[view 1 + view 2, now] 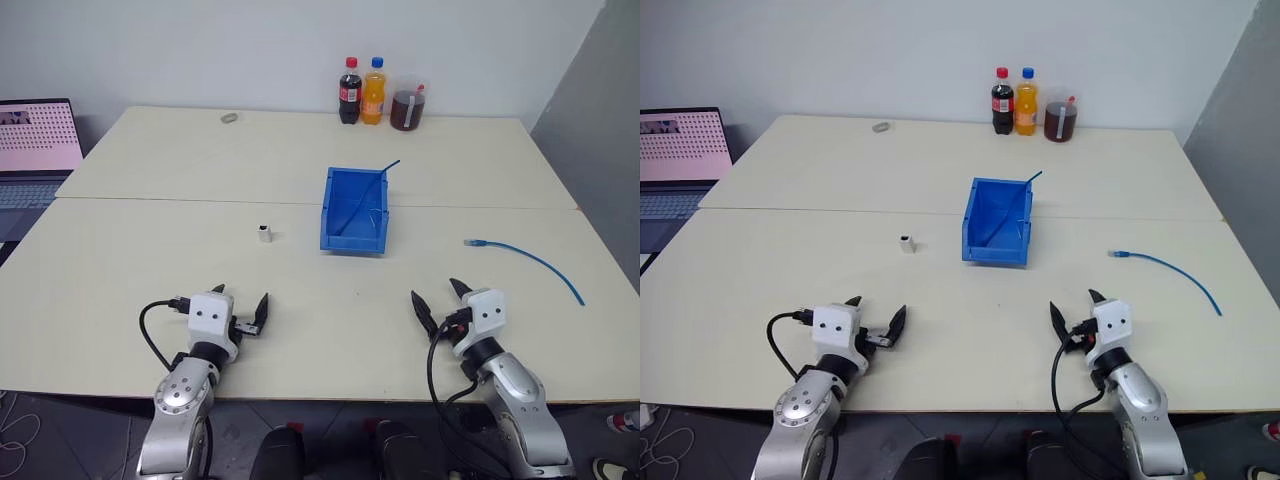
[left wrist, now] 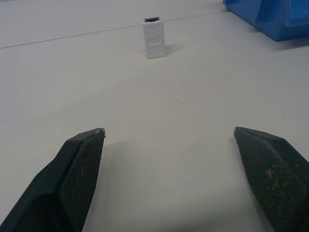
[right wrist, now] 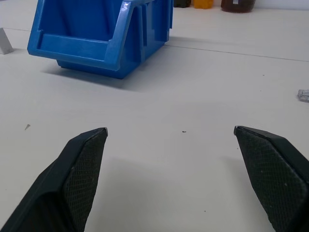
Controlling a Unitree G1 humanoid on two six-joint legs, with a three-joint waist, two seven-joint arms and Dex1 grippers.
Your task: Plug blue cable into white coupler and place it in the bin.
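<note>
No lettering can be read anywhere. The cola bottle [image 1: 350,91] by the wall, left of the orange soda bottle [image 1: 373,91], wears a red label whose print is too small to make out. The laptop screen [image 1: 38,134], far left of those bottles, shows rows of tiny dots or characters, none legible.

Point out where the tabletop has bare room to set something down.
Bare table lies between the left gripper and the white coupler, between both grippers in front of the bin, and between the right gripper and the blue cable. The far edge is crowded by bottles.
</note>
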